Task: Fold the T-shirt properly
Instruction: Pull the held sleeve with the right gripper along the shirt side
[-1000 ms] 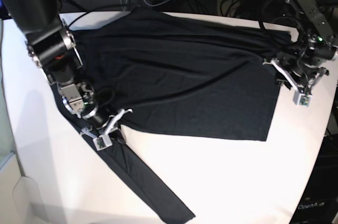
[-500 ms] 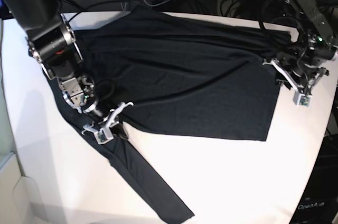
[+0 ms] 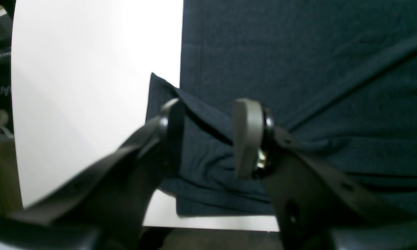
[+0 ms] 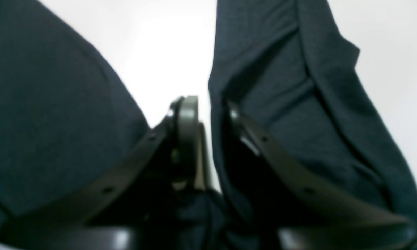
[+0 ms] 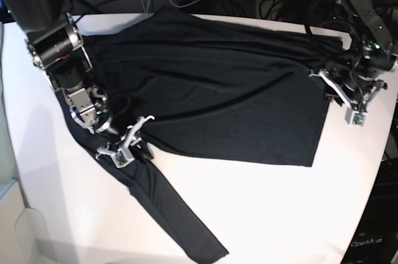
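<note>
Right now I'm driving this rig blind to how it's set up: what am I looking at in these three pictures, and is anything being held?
Two robot arms work over a white table. One picture looks down on everything; the other two come from cameras on each wrist, looking past that arm's hand. A black long-sleeved T-shirt lies spread out, one sleeve trailing toward the near edge. The left hand, on the overhead picture's right, hovers empty, well above the shirt's edge. The right hand is at the sleeve, jaws slightly apart; whether it grips is unclear.
</note>
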You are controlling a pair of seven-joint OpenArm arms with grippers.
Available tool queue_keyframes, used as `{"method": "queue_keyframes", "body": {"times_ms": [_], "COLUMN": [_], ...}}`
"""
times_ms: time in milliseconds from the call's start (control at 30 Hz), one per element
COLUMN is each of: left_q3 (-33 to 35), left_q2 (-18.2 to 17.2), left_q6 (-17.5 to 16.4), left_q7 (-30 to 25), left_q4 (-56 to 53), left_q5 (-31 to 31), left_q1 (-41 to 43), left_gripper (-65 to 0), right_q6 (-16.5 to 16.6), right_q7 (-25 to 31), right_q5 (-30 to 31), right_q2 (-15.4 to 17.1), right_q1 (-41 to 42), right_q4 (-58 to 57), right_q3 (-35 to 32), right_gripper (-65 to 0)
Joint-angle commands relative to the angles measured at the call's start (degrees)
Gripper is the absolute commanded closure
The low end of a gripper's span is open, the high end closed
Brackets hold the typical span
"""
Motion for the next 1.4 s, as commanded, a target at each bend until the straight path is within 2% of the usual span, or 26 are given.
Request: {"method": "queue_keyframes", "body": {"times_ms": [0,100,267,500,600,667,800,933,1133,1367], "left_q3": [0.0,0.0,0.0,0.0,0.0,0.0,0.0,-0.09,0.0,0.0], "left_q2": [-0.48,-0.48,-0.48,-0.48,-0.48,-0.48,-0.4,0.31,0.75,0.83], "left_q6": [0.21,0.21,0.21,0.21,0.21,0.21,0.21,0.21,0.21,0.21], "left_q7": [-0.99,-1.08,-1.08,-1.08,-1.08,-1.08,-1.08,-0.99,-0.55,-0.46], "left_q4": [0.73,0.73,0.73,0.73,0.73,0.73,0.73,0.73,0.82,0.82], "left_q5": [-0.78,-0.87,-0.78,-1.04,-1.04,-1.04,-1.04,-0.87,-0.78,-1.04], "left_q1": [-0.58,-0.67,-1.63,-1.72,-1.72,-1.72,-1.72,-1.72,-1.72,-1.46], "left_gripper": [-22.9,-22.9,-22.9,-22.9,-22.9,-22.8,-22.8,-22.8,-22.8,-22.8], "right_q6": [-0.14,-0.14,-0.14,-0.23,-0.23,-0.23,-0.23,-0.14,0.03,-0.14], "right_q7": [0.3,-5.5,-15.08,-25.63,-30.38,-32.67,-33.02,-32.31,-25.9,-20.53], "right_q5": [0.65,0.65,0.65,0.65,0.65,0.65,0.65,0.65,0.65,1.62], "right_q2": [1.25,3.1,6.44,7.5,6.26,5.56,4.07,1.78,-1.56,-2.53], "right_q1": [1.07,0.8,-0.17,-0.43,2.03,3.53,7.13,11.09,16.27,18.91], "right_q4": [1.99,7.79,21.15,31.35,31.09,30.29,25.46,17.9,4.18,-4.43], "right_q3": [0.19,0.28,0.46,0.46,0.46,0.46,0.46,0.46,0.37,1.6], "right_gripper": [-16.7,-20.2,-20.3,-20.9,-21.0,-23.6,-34.8,-41.8,-43.1,-43.1]}}
